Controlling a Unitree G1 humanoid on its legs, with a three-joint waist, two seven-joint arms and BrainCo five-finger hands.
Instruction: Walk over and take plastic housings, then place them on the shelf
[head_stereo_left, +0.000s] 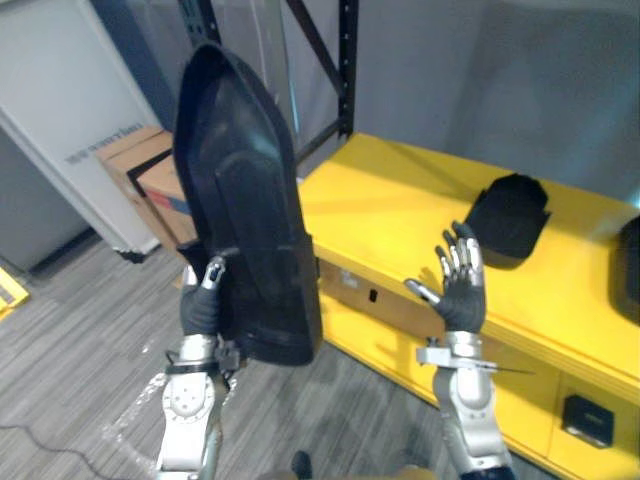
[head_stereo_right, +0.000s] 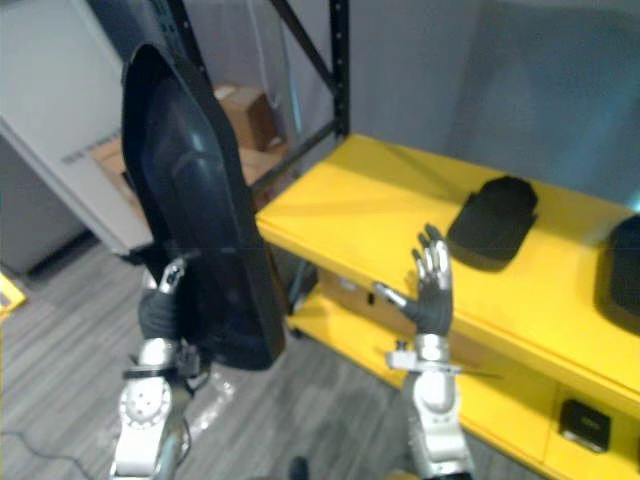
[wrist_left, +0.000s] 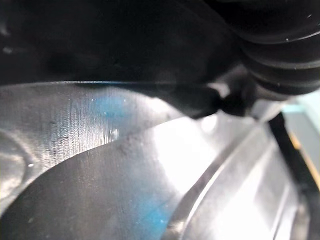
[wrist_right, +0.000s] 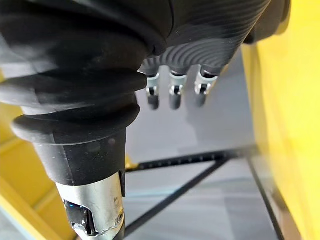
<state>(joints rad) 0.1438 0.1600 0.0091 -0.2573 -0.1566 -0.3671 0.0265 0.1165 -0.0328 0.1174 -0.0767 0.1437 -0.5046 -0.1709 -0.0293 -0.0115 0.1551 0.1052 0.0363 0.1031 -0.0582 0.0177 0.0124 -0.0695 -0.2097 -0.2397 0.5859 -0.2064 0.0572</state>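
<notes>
Smooth, glossy black plastic housing (head_stereo_left: 240, 190)

Background stuff, left side and far end

Far left there's a tall white panel (head_stereo_left: 60, 110) standing on the grey plank floor (head_stereo_left: 70, 340), with a couple of brown cardboard boxes (head_stereo_left: 150, 175) just to its right. A plain grey wall (head_stereo_left: 520, 70) runs along the far side. Near left on the floor lies something see-through (head_stereo_left: 125, 425), maybe crumpled plastic wrap, hard to tell.
</notes>
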